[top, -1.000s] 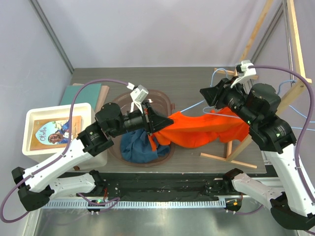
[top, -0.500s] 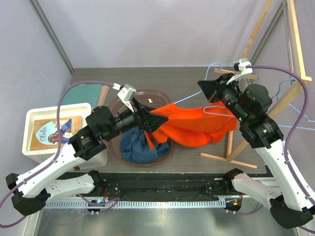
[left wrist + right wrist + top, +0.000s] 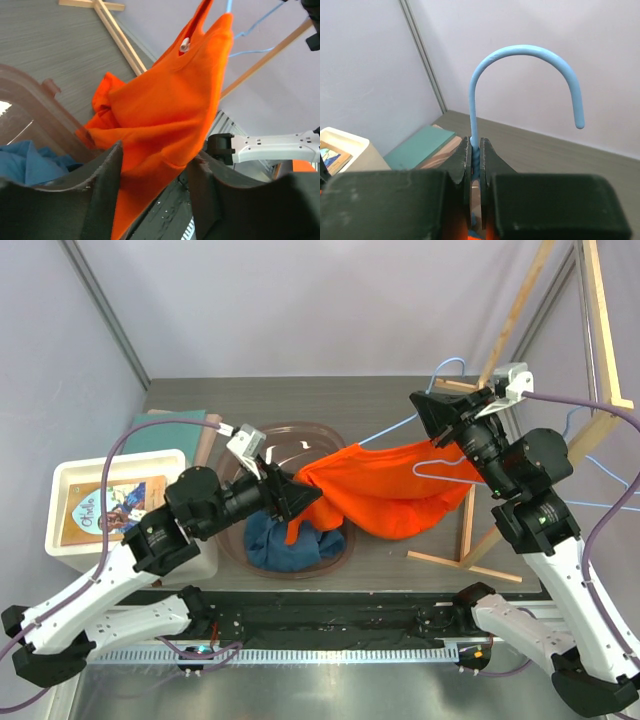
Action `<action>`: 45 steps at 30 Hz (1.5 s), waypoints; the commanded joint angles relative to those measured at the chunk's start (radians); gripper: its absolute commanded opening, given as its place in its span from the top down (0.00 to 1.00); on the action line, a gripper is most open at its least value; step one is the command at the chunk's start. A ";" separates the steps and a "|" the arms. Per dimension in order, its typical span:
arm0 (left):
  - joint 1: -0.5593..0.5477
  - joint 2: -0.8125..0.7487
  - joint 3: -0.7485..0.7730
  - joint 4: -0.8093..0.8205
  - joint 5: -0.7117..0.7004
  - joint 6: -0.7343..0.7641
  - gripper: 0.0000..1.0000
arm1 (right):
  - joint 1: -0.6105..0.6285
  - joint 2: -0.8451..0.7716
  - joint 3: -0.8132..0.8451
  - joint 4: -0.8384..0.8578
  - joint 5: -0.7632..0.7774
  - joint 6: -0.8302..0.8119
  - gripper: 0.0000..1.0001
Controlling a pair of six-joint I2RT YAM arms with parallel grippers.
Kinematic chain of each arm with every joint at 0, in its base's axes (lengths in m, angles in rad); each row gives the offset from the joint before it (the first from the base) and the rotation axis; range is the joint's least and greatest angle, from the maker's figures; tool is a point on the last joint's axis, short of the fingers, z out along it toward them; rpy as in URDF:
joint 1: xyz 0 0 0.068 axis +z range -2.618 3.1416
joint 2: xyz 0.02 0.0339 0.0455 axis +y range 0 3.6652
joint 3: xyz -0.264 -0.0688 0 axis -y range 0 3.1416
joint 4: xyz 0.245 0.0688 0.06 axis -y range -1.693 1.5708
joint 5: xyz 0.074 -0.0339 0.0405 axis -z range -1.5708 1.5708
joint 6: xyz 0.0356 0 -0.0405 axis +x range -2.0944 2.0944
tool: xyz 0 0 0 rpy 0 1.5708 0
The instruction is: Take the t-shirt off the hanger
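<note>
The orange t-shirt (image 3: 390, 490) hangs in the air between my two grippers and also fills the left wrist view (image 3: 165, 100). My left gripper (image 3: 300, 498) is closing on a bunch of its left end above the basin. In the left wrist view the cloth spans both of that gripper's (image 3: 156, 155) fingers, and a tail hangs down. My right gripper (image 3: 432, 410) is shut on the neck of the light blue wire hanger (image 3: 450, 366), held high at the back right. The hanger's hook (image 3: 520, 50) rises above the right gripper (image 3: 475, 145). The hanger's shoulders are mostly inside the shirt.
A brown basin (image 3: 335, 445) holding a blue garment (image 3: 275, 540) lies under the left gripper. A white box (image 3: 70, 480) with a picture book stands at the left, with a green book (image 3: 160, 425) behind it. A wooden rack (image 3: 480, 550) with more hangers (image 3: 590, 455) stands at the right.
My right gripper has lifted the hanger up and back. My left gripper has drawn back to the left with the shirt's end. The shirt now hangs higher and looser.
</note>
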 commanded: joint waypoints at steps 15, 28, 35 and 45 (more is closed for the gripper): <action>-0.005 -0.092 0.134 -0.186 -0.332 0.040 1.00 | 0.006 0.061 0.077 0.170 0.061 0.001 0.99; -0.005 -0.353 0.009 -0.205 -0.608 0.014 1.00 | 0.005 0.033 0.034 0.176 0.276 0.115 0.99; -0.005 -0.307 -0.005 -0.211 -0.561 -0.025 1.00 | 0.003 0.044 0.045 0.212 0.229 0.244 0.99; -0.005 -0.062 0.056 -0.059 -0.380 -0.028 1.00 | 0.006 0.117 0.068 0.276 -0.015 0.467 0.99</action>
